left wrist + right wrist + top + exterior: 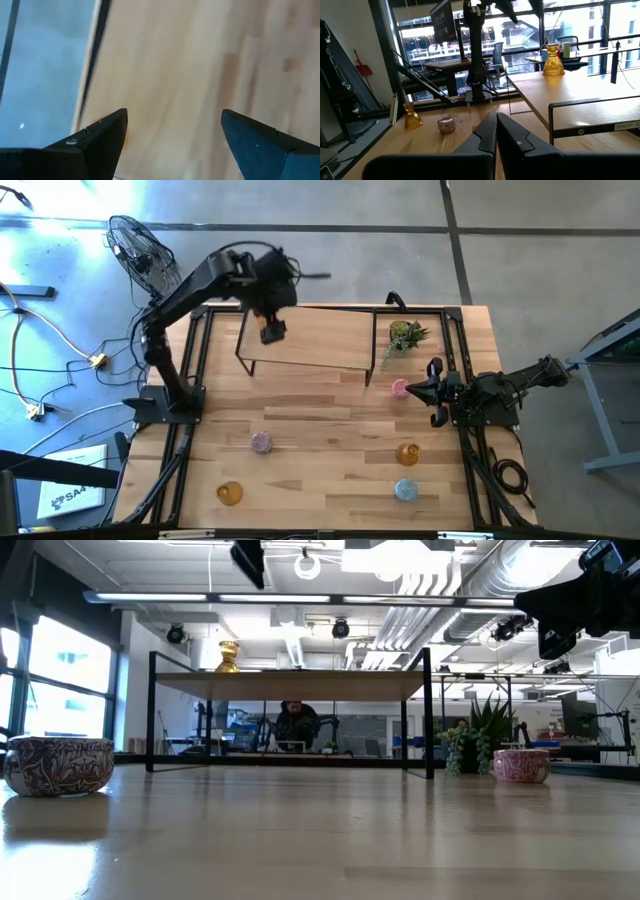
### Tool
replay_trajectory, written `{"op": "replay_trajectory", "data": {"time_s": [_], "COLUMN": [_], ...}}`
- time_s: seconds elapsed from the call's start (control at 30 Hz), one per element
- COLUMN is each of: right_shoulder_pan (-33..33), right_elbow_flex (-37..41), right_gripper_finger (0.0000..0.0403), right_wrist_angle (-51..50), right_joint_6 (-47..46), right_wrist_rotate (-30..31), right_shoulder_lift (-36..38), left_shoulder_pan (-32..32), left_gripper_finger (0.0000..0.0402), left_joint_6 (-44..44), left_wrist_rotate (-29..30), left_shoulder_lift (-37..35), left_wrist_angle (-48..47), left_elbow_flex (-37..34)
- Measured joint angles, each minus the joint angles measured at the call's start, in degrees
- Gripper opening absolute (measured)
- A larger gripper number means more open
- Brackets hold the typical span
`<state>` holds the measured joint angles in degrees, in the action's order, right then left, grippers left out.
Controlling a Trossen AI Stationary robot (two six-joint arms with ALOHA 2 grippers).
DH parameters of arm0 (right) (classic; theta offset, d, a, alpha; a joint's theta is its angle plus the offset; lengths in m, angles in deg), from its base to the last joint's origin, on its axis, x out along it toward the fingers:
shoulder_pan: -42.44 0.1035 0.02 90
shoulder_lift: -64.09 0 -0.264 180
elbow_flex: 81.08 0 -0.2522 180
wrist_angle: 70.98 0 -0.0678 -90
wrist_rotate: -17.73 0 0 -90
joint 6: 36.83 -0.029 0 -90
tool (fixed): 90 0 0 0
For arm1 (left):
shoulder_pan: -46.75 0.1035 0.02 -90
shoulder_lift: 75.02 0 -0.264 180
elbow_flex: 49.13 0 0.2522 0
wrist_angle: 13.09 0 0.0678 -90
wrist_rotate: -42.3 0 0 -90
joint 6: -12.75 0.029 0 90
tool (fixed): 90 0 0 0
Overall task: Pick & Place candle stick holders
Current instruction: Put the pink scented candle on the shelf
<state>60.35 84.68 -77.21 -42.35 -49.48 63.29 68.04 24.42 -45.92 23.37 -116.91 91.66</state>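
Observation:
My left gripper (272, 330) hangs open above the left part of a raised wooden shelf (320, 340), its fingers (107, 132) pointing down at bare wood with nothing between them. One amber candle stick holder (228, 656) stands on its base on that shelf. On the table stand a pink holder (260, 442), an amber one (230, 493), another amber one (407, 453), a light blue one (405, 490) and a second pink one (400, 388). My right gripper (496, 131) waits shut at the table's right edge, beside that second pink holder.
A spiky green potted plant (405, 335) stands right of the shelf. The shelf rests on thin black legs (428, 715) with open space beneath. A black frame runs along the table's sides. Bare wood lies between the holders in the table's middle.

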Motion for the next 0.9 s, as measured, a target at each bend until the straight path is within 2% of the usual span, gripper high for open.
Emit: {"op": "replay_trajectory", "data": {"time_s": [0.13, 0.3, 0.53, 0.7, 0.9], "right_shoulder_pan": [0.02, 0.00, 0.00, 0.02, 0.00], "right_elbow_flex": [-0.01, 0.00, 0.00, 0.00, -0.23], "right_gripper_finger": [0.0003, 0.0005, 0.0001, 0.0002, 0.0006], "right_wrist_angle": [0.02, 0.00, 0.11, 1.83, 0.86], "right_joint_6": [0.01, 0.00, 0.00, 2.23, 0.40], "right_wrist_rotate": [0.00, 0.00, 0.00, 0.69, -1.46], "right_shoulder_lift": [0.00, 0.00, 0.01, 0.02, 0.00], "left_shoulder_pan": [-6.83, -15.57, -26.23, -32.19, -36.49], "left_gripper_finger": [0.0314, 0.0314, 0.0314, 0.0314, 0.0314], "left_joint_6": [-5.87, -10.74, -14.86, -18.55, -21.31], "left_wrist_rotate": [0.04, 0.02, -1.25, 0.41, 4.17], "left_shoulder_lift": [-2.13, -2.21, -2.23, -2.21, -2.23], "left_wrist_angle": [0.01, 1.53, 9.22, 14.05, 18.48], "left_elbow_flex": [-0.06, -3.32, -8.80, -11.57, -14.19]}}
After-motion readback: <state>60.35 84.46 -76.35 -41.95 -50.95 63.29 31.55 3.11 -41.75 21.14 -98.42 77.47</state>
